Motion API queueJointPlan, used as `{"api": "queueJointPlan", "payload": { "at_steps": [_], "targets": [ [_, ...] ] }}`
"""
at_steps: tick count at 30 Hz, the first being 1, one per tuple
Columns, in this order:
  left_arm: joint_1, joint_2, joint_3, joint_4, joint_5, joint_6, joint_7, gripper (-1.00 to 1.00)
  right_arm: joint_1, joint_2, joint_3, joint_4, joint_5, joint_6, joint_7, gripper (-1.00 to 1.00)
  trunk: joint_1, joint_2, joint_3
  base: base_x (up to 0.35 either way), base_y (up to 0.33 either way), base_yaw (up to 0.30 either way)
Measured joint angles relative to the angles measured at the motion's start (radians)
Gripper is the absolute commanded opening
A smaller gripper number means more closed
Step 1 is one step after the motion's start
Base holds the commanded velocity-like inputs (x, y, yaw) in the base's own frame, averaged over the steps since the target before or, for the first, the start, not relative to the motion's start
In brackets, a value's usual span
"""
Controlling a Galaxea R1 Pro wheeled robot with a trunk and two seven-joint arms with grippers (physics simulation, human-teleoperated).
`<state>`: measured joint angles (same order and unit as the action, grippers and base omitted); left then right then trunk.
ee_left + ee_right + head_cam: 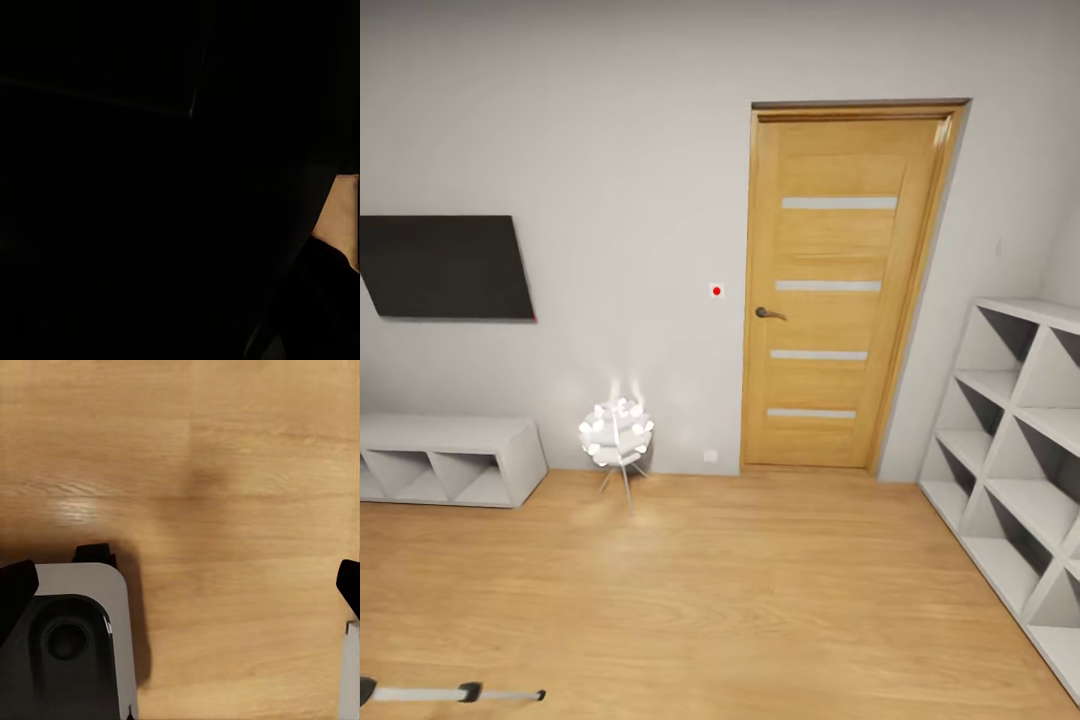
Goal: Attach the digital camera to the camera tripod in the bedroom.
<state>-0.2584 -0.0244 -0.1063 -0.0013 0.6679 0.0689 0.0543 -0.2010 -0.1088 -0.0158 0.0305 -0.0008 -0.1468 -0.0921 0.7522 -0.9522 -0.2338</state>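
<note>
From the head view, a tripod leg (455,692) can be made out flat at the bottom left corner; a wooden door (840,290), wall TV (445,267) and spiky floor lamp (617,432) are faced. Looks like the searching step, since no camera is spotted. Left wrist view: nearly black, so that gripper's state can't be told. Right wrist view: the right gripper (184,577) is spread wide over bare wood floor (225,472), nothing held. Turning toward the tripod is probably needed next.

Right gripper (187,589): aimed downward, jaws spread wide, empty.
Fingertips (16,585): two, black, one at each side edge of the right wrist view.
Grey housing (82,607): rounded corner with a black round fitting set into it, below one fingertip; a second grey strip lies below the other.
Left gripper: its wrist view is almost wholly dark, so the fingers and their spacing cannot be made out.
</note>
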Motion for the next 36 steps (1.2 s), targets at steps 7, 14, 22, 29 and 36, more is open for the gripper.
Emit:
{"api": "queueJointPlan", "payload": {
  "at_steps": [7,14,22,29,36],
  "targets": [
    [0.0,0.0,0.0,0.0,0.0,0.0,0.0,-1.0,0.0,0.0,0.001,0.0,0.001,0.001,0.0,1.0,0.0,0.0,0.0,0.313,0.0,0.0],
    [0.0,0.0,0.0,0.0,0.0,0.0,0.0,-1.0,0.0,0.0,0.002,0.0,0.001,0.001,0.001,1.0,0.0,0.0,0.0,0.313,0.0,0.0],
    [0.0,0.0,0.0,0.0,0.0,0.0,0.0,-1.0,0.0,0.001,0.002,0.0,0.001,0.001,0.001,1.0,0.0,0.0,0.0,0.313,-0.017,0.0],
    [0.0,0.0,0.001,0.0,0.0,0.0,0.0,-1.0,0.0,0.003,0.002,0.0,0.001,0.018,0.001,1.0,0.0,0.0,0.0,0.313,-0.075,0.0],
    [0.0,0.0,0.001,0.0,0.0,0.0,0.0,-1.0,0.0,0.002,0.002,0.0,0.001,0.037,-0.001,1.0,0.0,0.0,0.0,0.313,-0.088,0.0]
  ]
}}
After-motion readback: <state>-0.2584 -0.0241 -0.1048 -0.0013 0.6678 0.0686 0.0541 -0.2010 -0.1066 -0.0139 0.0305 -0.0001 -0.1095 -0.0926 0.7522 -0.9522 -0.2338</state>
